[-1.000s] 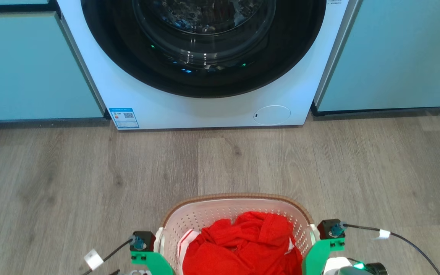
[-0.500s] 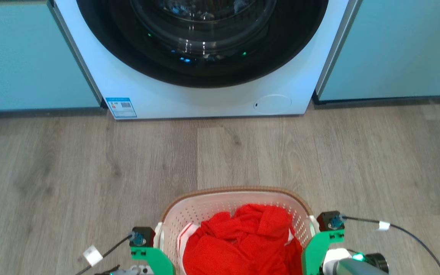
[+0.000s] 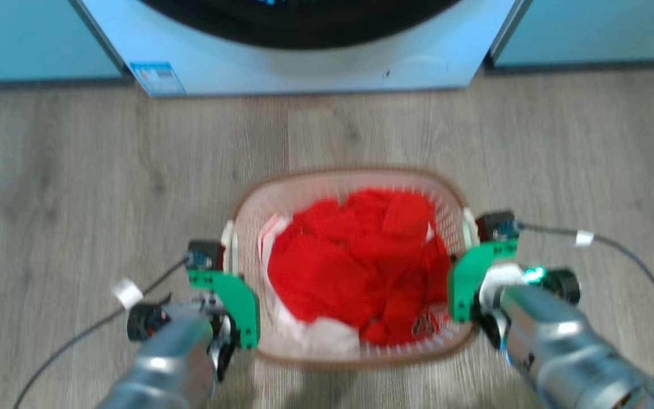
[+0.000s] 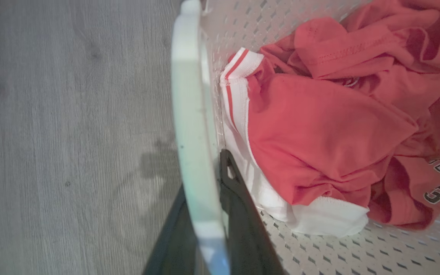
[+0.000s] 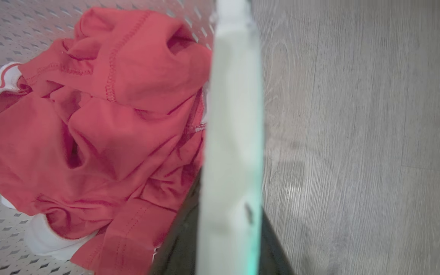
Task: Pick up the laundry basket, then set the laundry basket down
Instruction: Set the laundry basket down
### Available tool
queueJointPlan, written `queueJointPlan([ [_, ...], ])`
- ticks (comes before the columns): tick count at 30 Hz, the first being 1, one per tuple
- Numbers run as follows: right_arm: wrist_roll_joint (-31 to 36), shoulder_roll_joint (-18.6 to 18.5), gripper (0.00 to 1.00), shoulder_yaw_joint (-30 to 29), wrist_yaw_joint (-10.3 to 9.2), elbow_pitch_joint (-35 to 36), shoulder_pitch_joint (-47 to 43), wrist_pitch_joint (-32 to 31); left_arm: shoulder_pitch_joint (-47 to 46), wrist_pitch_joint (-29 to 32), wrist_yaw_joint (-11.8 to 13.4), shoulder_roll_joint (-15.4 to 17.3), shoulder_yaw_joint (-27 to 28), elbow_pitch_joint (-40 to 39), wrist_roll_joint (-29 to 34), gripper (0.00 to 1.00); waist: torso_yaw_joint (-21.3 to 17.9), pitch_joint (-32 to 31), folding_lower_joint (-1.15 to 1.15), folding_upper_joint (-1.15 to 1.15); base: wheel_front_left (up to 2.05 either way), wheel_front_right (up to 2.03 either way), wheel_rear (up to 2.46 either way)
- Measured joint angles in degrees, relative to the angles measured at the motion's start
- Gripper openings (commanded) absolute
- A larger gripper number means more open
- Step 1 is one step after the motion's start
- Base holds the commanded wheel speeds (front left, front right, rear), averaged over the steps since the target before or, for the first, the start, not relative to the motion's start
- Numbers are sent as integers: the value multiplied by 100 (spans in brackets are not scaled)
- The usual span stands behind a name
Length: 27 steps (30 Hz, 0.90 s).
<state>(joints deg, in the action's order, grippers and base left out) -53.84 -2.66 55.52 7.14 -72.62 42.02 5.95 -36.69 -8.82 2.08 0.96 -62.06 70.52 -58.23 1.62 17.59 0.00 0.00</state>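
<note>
**Basket pinched at both handles before the washer**

We look down on a grey wood-grain plank floor point(image 3: 77, 170) that runs up to a white front-loading washing machine point(image 3: 304, 68), flanked by pale teal cabinet fronts point(image 3: 20, 34). Well apart from the machine, the small white perforated plastic laundry basket with a brown woven-look rim point(image 3: 349, 172) sits between our two arms. The head view is blurred, so we cannot tell whether the basket rests on the floor or hangs just above it. A crumpled red jersey with white trim point(image 3: 355, 255) fills the basket. Our left gripper point(image 4: 204, 206) has its dark fingers point(image 4: 243, 221) closed on the basket's white left handle point(image 4: 189, 114), one finger inside the wall and one outside. Our right gripper point(image 5: 231, 214) pinches the white right handle point(image 5: 235, 114) likewise.
</note>
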Motion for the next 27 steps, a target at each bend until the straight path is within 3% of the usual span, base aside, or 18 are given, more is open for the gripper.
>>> queueJointPlan([
  [13,327,-66,0,-244,0,-151,1433,350,-1311,-341,109,13,113,-59,-1,0,69,1676,1,0,0,0,0],
  [27,1114,-114,0,-1043,0,-143,1928,423,-1987,-465,199,14,76,-98,0,0,179,2985,2,0,0,0,0],
])
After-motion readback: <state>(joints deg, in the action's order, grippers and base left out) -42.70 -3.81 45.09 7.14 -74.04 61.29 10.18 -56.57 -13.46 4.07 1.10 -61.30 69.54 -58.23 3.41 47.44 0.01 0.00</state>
